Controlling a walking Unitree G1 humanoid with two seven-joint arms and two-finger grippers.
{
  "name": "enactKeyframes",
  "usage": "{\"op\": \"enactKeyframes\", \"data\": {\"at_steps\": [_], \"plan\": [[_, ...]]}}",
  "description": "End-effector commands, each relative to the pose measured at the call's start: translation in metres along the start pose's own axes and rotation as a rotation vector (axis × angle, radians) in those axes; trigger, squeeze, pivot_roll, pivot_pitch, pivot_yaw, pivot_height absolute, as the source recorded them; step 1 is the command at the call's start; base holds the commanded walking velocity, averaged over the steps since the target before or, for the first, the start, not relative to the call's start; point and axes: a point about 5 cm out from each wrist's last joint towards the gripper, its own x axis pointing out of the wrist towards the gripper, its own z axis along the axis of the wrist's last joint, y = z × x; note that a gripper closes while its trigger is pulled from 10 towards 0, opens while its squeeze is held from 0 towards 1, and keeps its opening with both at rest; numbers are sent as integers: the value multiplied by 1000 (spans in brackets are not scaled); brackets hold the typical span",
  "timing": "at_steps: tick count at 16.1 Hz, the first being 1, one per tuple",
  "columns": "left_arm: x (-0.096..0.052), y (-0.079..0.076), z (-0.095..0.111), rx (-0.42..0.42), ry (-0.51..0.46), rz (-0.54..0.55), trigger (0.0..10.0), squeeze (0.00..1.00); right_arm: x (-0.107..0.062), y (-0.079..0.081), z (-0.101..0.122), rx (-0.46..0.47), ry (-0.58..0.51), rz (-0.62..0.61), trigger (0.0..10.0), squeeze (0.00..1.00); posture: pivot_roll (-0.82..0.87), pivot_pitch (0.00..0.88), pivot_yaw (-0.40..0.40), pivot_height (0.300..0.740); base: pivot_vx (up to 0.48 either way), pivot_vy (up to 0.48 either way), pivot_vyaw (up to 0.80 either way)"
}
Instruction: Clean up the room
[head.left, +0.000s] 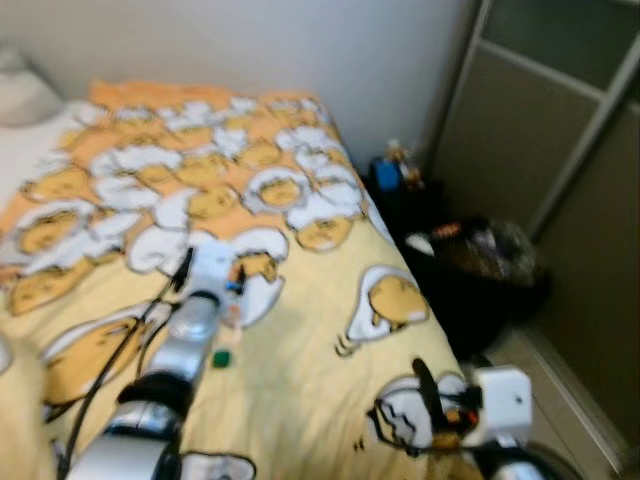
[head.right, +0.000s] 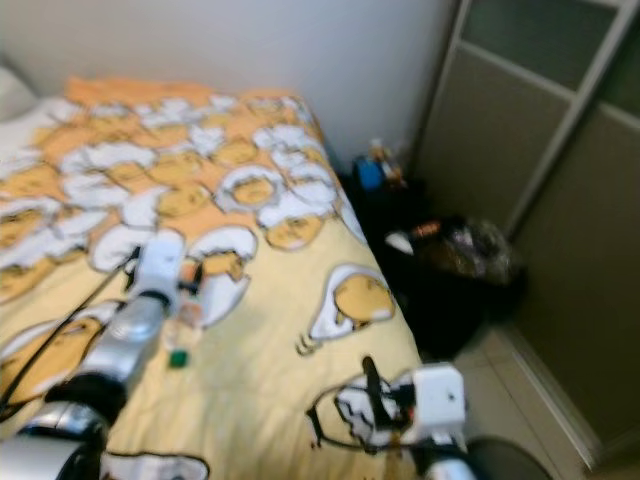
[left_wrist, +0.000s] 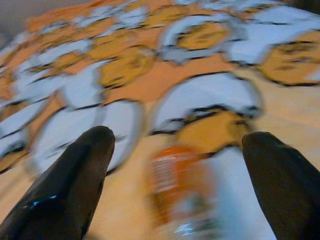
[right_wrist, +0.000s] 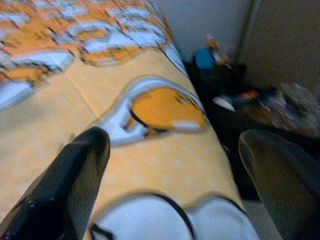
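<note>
A clear bottle (head.left: 232, 302) with an orange label and a green cap (head.left: 221, 357) lies on the yellow and orange cartoon-egg blanket (head.left: 300, 330) of the bed. My left gripper (head.left: 212, 272) reaches out over the blanket right at the bottle. In the left wrist view the bottle (left_wrist: 175, 185) lies blurred between the two open fingers (left_wrist: 75, 175), untouched by either. My right gripper (head.left: 440, 400) hovers open over the bed's near right corner, with only blanket (right_wrist: 160, 110) between its fingers.
To the right of the bed, a black bag (head.left: 480, 265) full of clutter sits on the floor. A blue item (head.left: 385, 172) stands by the wall. Sliding wardrobe doors (head.left: 560, 150) close off the right side. A pillow (head.left: 20, 95) lies at the far left.
</note>
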Motion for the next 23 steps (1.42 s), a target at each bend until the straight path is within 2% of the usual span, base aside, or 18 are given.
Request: {"op": "enactKeyframes", "data": {"at_steps": [1,3,6,9,11,14,15,16,18,19,20,21,23], "plan": [[3,-9,6,-54,-11,7,10000,0,-15,-2,1,-21,21,-21,10000,0,-120,166,-26,740,0,0,0],[6,-5,9,-106,1,47,10000,0,-31,0,2,-10,41,-43,10000,0,-155,201,-32,740,0,0,0],[8,13,2,-30,56,170,10000,0,-45,7,2,4,74,-59,10000,0,-168,232,-11,740,0,0,0],[7,24,1,29,55,241,10000,0,-47,8,2,8,84,-68,10000,0,-168,237,-7,740,0,0,0],[5,46,-1,70,50,379,10000,0,-48,9,3,10,94,-73,10000,0,-167,236,-7,740,0,0,0],[1,59,-6,74,49,444,10000,0,-48,9,1,10,107,-71,10000,0,-156,232,-5,740,0,0,0],[-4,63,-20,54,113,457,10000,0,-47,10,0,12,113,-67,10000,0,-145,228,-11,740,0,0,0],[-4,63,-20,54,113,457,10000,0,-47,10,0,12,113,-67,10000,0,-145,228,-11,740,0,0,0],[-15,61,-55,-40,296,413,10000,0,-43,11,-1,12,120,-50,10000,0,-139,225,-19,740,0,0,0],[-17,48,-66,-174,377,299,6824,0,-38,9,0,8,119,-44,10000,0,-138,214,-36,740,0,0,0],[-16,49,-65,-194,372,275,0,0,-35,8,1,2,117,-41,10000,0,-143,209,-38,740,0,0,0],[-15,57,-63,-179,364,291,0,0,-33,6,3,-7,109,-39,10000,0,-149,209,-36,740,0,0,0],[-15,63,-61,-141,358,299,0,0,-29,2,5,-12,104,-47,10000,0,-146,199,-34,740,0,0,0]]}}
